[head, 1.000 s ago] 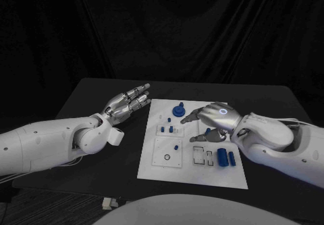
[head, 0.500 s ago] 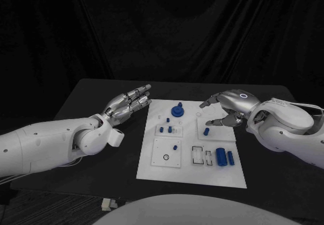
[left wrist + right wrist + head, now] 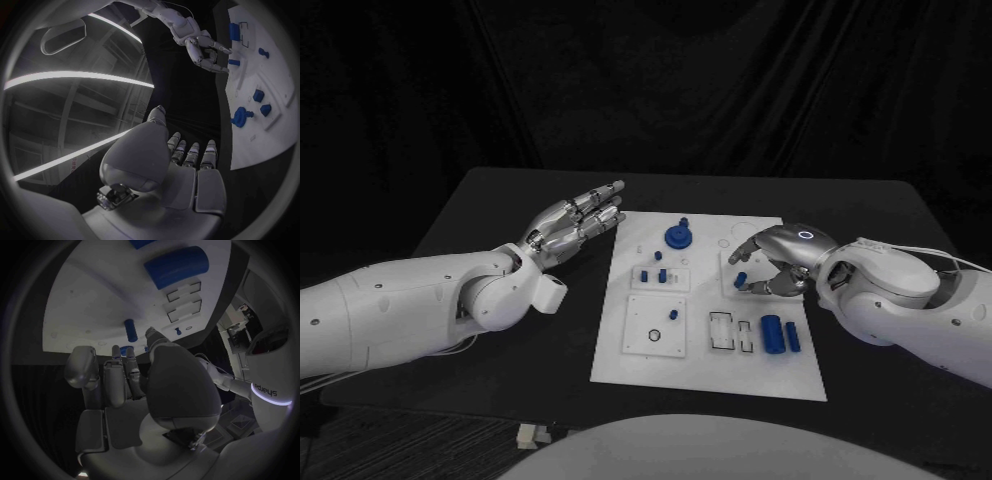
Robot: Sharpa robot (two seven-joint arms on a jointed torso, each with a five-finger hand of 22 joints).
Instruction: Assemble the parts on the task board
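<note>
Two hands at work: right hand (image 3: pixel 776 262) has dropped back toward the task board (image 3: pixel 711 360) at 3 o'clock, fingers curled over a small blue peg (image 3: pixel 738 281), grip uncertain; left hand (image 3: pixel 574 220) stays spread, off-board at 9 o'clock; likely regrasping

A black table (image 3: pixel 502 190) with rounded far corners stands before a black curtain (image 3: pixel 646 90) that hangs in vertical folds across the whole rear of the scene. The left wrist view shows a ceiling (image 3: pixel 69 125) of structural beams crossed by long bright light strips (image 3: pixel 75 80). A small pale object (image 3: pixel 531 433) lies on the dark floor (image 3: pixel 387 440) below the table's near edge.
</note>
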